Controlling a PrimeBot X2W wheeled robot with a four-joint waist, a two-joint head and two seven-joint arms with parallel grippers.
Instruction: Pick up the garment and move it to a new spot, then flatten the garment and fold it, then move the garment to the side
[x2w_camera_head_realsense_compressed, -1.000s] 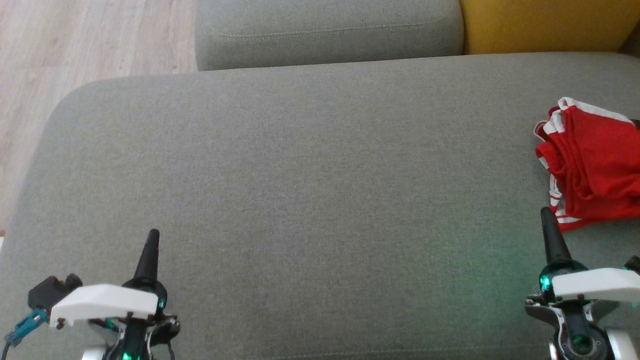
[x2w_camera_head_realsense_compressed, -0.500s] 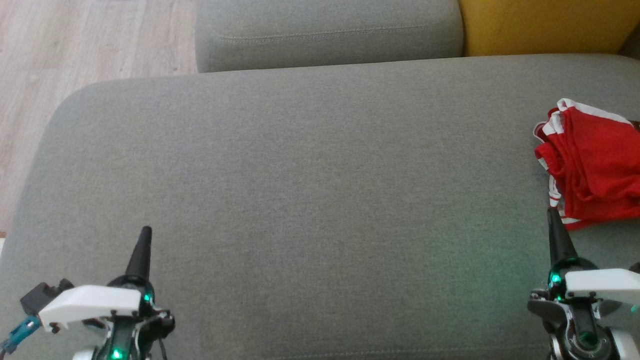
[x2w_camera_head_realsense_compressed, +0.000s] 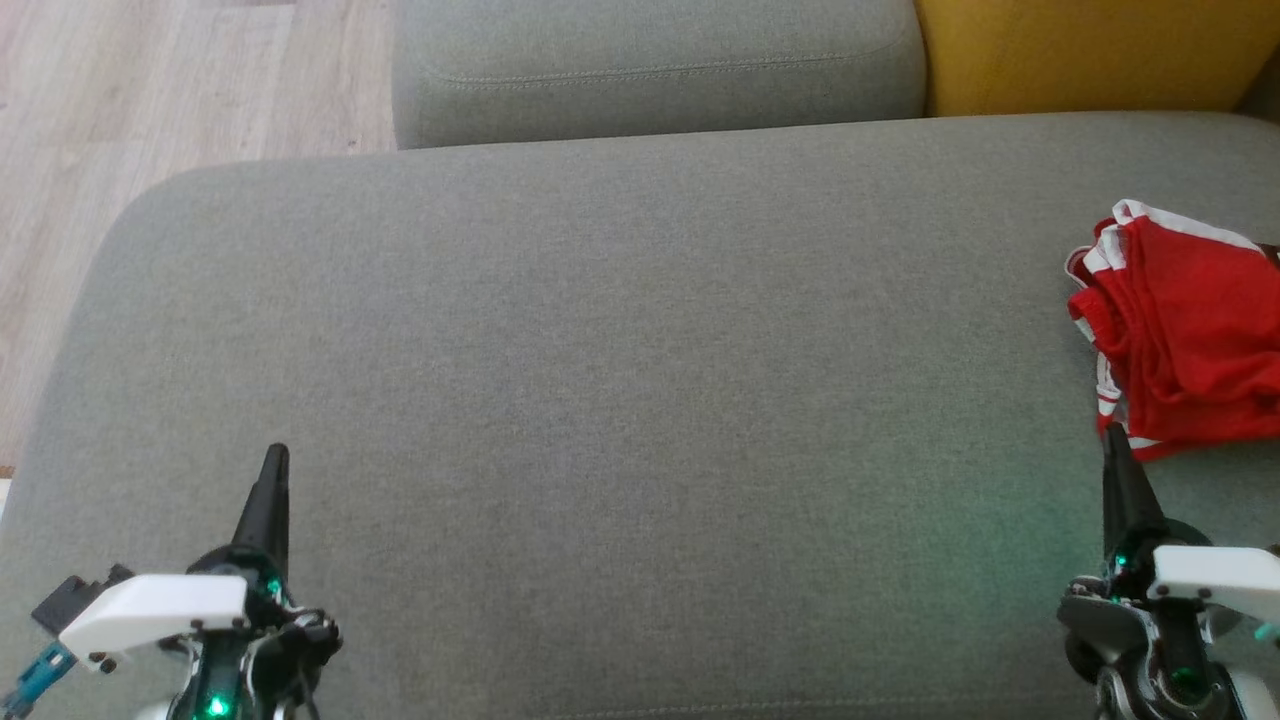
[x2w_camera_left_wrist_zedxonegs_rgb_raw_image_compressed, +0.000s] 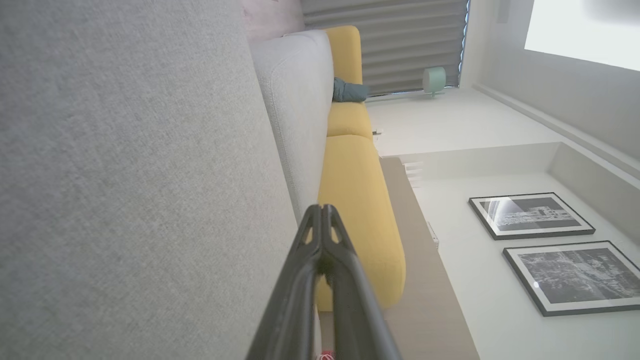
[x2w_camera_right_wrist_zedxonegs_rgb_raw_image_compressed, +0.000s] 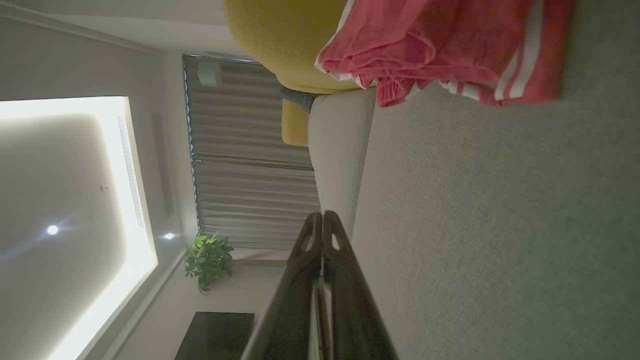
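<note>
The garment (x2w_camera_head_realsense_compressed: 1185, 335) is a folded red piece with white stripes, lying at the right edge of the grey sofa seat (x2w_camera_head_realsense_compressed: 640, 400). It also shows in the right wrist view as a red garment (x2w_camera_right_wrist_zedxonegs_rgb_raw_image_compressed: 440, 45) at the top. My right gripper (x2w_camera_head_realsense_compressed: 1112, 440) is shut and empty, its tip just below the garment's near edge. My left gripper (x2w_camera_head_realsense_compressed: 276, 458) is shut and empty at the lower left, far from the garment. Both wrist views show the fingers pressed together: left gripper (x2w_camera_left_wrist_zedxonegs_rgb_raw_image_compressed: 321, 210), right gripper (x2w_camera_right_wrist_zedxonegs_rgb_raw_image_compressed: 320, 216).
A grey back cushion (x2w_camera_head_realsense_compressed: 650, 65) and a yellow cushion (x2w_camera_head_realsense_compressed: 1090, 50) stand behind the seat. Wooden floor (x2w_camera_head_realsense_compressed: 150, 90) lies to the left past the seat's rounded edge. The wide middle of the seat is bare fabric.
Both grippers have turned a little, the left one also drifting left. The garment has not moved; both grippers stay shut.
</note>
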